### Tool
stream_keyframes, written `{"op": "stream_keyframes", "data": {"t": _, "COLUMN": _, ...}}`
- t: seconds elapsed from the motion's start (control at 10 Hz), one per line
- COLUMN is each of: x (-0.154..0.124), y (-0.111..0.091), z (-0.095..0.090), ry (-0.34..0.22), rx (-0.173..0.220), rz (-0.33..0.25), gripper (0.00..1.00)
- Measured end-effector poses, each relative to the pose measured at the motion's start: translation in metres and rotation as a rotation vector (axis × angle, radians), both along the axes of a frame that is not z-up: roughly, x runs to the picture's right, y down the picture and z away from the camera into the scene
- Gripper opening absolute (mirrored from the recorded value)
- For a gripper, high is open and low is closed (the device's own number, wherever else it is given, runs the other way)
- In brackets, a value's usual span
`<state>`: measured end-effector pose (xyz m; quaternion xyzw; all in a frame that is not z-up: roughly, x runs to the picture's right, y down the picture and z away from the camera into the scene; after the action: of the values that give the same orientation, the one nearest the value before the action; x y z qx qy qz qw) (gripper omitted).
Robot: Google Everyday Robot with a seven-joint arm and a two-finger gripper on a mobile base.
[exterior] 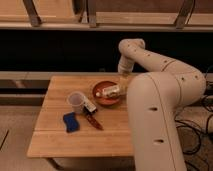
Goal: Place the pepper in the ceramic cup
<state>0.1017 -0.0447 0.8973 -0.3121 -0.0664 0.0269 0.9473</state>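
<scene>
Over the far right rim of the round orange-red bowl [96, 90] hangs my hand [123, 82], pointing down, its fingers released and grasping nothing. My arm [159, 64] curls up from my body on the right side of the scene, bends at the top and drops to that spot, so my pale body covers the right end of the wooden surface [57, 141].

Inside the bowl lies a pale, bottle-like thing [111, 91] on its side; what it is exactly I cannot tell.

The pepper [93, 120] lies flat on the surface, well apart from my hand, nearer the front edge than the bowl. It is dark red and slender, set at a slant with one end toward the cup and the other toward the front.

The whitish cup [76, 101] stands upright to the left of the bowl, mouth up, and the pepper is outside it.

A small black-and-white box [90, 106] sits just beside the cup, between cup and pepper. Whether the box touches the pepper I cannot tell.

A blue sponge [70, 122] lies just left of the pepper.
</scene>
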Motion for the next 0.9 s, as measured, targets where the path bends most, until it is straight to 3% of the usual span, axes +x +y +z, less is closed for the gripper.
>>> {"op": "stream_keyframes", "data": {"t": 0.4, "x": -0.031, "y": -0.001, "z": -0.025, "ry": 0.025, "rx": 0.003, "rz": -0.047, "gripper": 0.8}}
{"op": "stream_keyframes", "data": {"t": 0.6, "x": -0.032, "y": 0.016, "z": -0.047, "ry": 0.079, "rx": -0.013, "rz": -0.074, "gripper": 0.8}}
{"op": "stream_keyframes", "data": {"t": 0.9, "x": -0.047, "y": 0.049, "z": -0.071, "ry": 0.117, "rx": -0.053, "rz": -0.075, "gripper": 0.8}}
